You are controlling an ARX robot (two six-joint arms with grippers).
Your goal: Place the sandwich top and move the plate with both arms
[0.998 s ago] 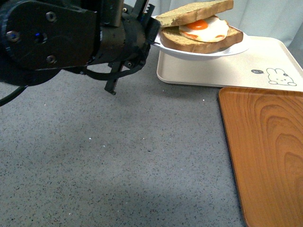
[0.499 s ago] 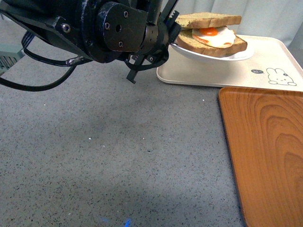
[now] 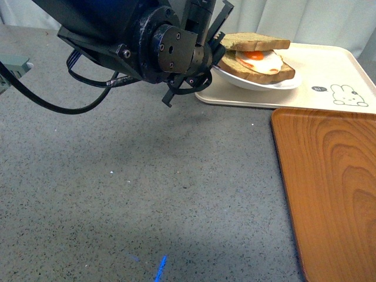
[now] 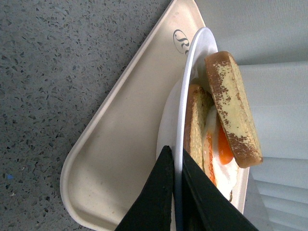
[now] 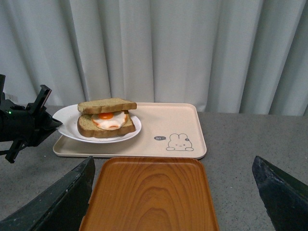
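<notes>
The white plate [image 3: 258, 81] sits tilted over the beige rabbit tray [image 3: 305, 88], holding a bread slice with a fried egg [image 3: 258, 60]. The sandwich top [image 3: 255, 41] lies on the egg. My left gripper [image 3: 216, 51] is shut on the plate's left rim. In the left wrist view its black fingers [image 4: 163, 192] pinch the thin rim of the plate [image 4: 187, 86], with the sandwich top [image 4: 233, 110] beyond. In the right wrist view my right gripper [image 5: 173, 192] is open and empty above the wood tray, far from the plate [image 5: 67, 130] and the sandwich top [image 5: 107, 105].
An orange-brown wood-grain tray [image 3: 329, 188] lies at the right, close to the beige tray's front edge. Grey speckled tabletop [image 3: 147, 194] spreads in front and left. White curtains [image 5: 159, 48] hang behind the table. A cable [image 3: 47, 103] loops under the left arm.
The left arm has moved the plate back and down toward the beige tray. The sandwich top has settled flatter on the egg.
</notes>
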